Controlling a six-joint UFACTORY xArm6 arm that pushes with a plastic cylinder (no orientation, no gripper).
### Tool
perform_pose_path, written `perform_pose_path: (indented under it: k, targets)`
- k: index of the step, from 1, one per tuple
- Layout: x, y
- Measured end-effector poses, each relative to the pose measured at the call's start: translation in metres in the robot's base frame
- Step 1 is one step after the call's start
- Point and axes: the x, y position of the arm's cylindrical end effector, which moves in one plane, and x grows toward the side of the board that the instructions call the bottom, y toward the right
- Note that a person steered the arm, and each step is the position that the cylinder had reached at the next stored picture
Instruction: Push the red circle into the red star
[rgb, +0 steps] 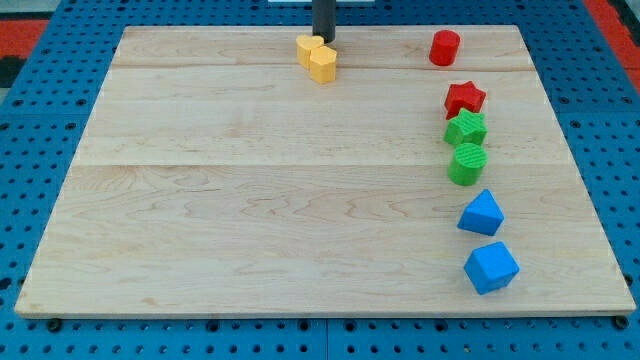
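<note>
1. Camera view: no claw is fitted, so no grip state can be told; the rod's tip (325, 40) is seen at the view's top, touching the yellow blocks (317, 57), well apart from the red circle (444, 47).
2. The red circle is set on the counter (250, 200) above the red star (464, 98), near but apart.
3. The approach step is judged in hand; next, the tip must be brought above the circle and pushed downward.

red circle (445, 47): near board's (250, 200) top-right corner
red star (464, 98): below it, apart, along right edge
my tip (324, 40): top edge, just above yellow hexagon (322, 63)
</note>
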Motion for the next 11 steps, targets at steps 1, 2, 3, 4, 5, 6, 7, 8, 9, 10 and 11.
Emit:
perform_pose_path:
  k: [1, 2, 3, 4, 5, 6, 7, 8, 9, 10, 11]
  targets:
    - [0.002, 0.0]
    - [-0.028, 0.029]
    - [-0.028, 0.121]
    - [-0.024, 0.203]
    - [-0.019, 0.172]
    - [-0.017, 0.162]
    - [0.011, 0.184]
    - [0.045, 0.184]
    - [0.074, 0.186]
    - [0.078, 0.214]
    - [0.077, 0.304]
